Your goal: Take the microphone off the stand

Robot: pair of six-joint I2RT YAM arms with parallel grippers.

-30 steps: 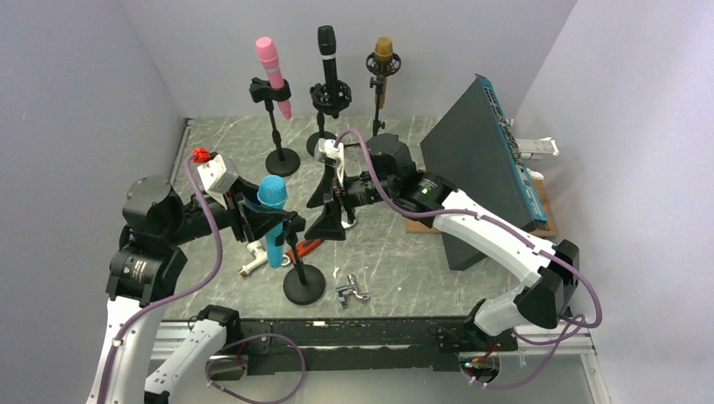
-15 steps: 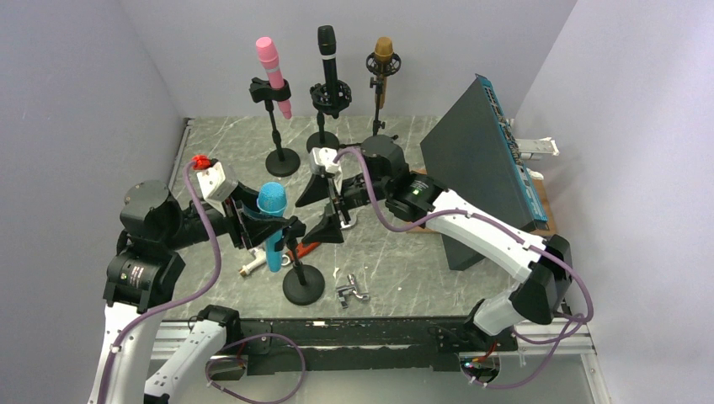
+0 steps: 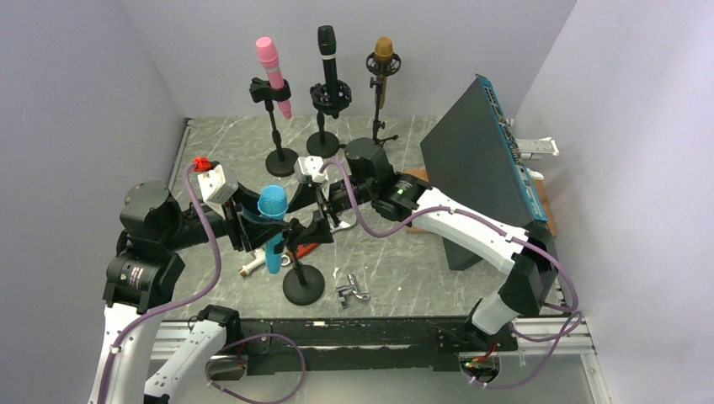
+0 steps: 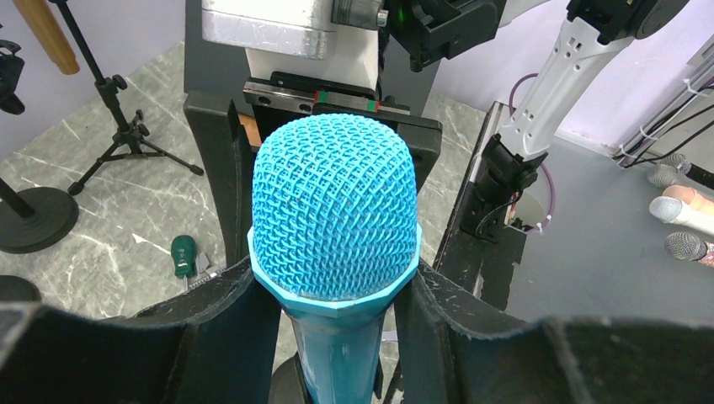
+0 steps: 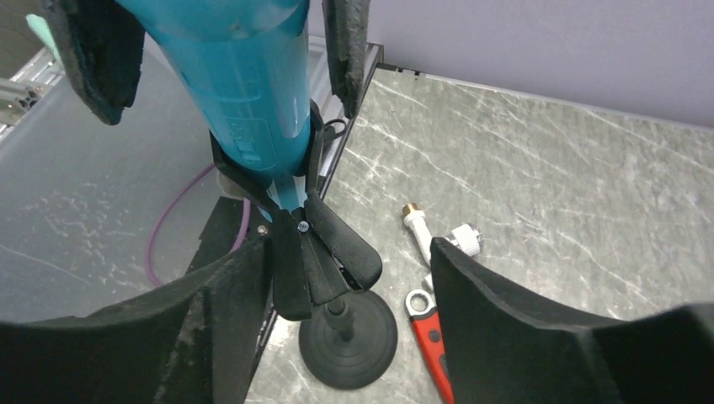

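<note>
Left gripper [image 4: 335, 337] is clamped on the blue mic [image 3: 272, 202], fingers pressed to either side of the body just under the mesh head, right above the stand's clip [image 5: 295, 210]. That hold looks firm and square.

Right gripper [image 5: 345, 261] is at the stand [image 3: 304, 284] too, lower down. Its jaws are apart, 1 finger on each side of the clip's joint and the post beneath it. Nothing is pinched between them. 1 finger sits very close to the clip's lever, and I cannot tell whether it touches.

The mic is still in the clip, tilted, its tail poking out below the ring, off to the left of the stand's round base. A red wrench [image 5: 431, 353] lies just beside that base.

So the reach and the grasp look done: 1 arm has the mic. What is left, by my read, is bracing the stand with the right jaws, then drawing the mic up along its own axis until it is out of the clip. Not free yet.
</note>
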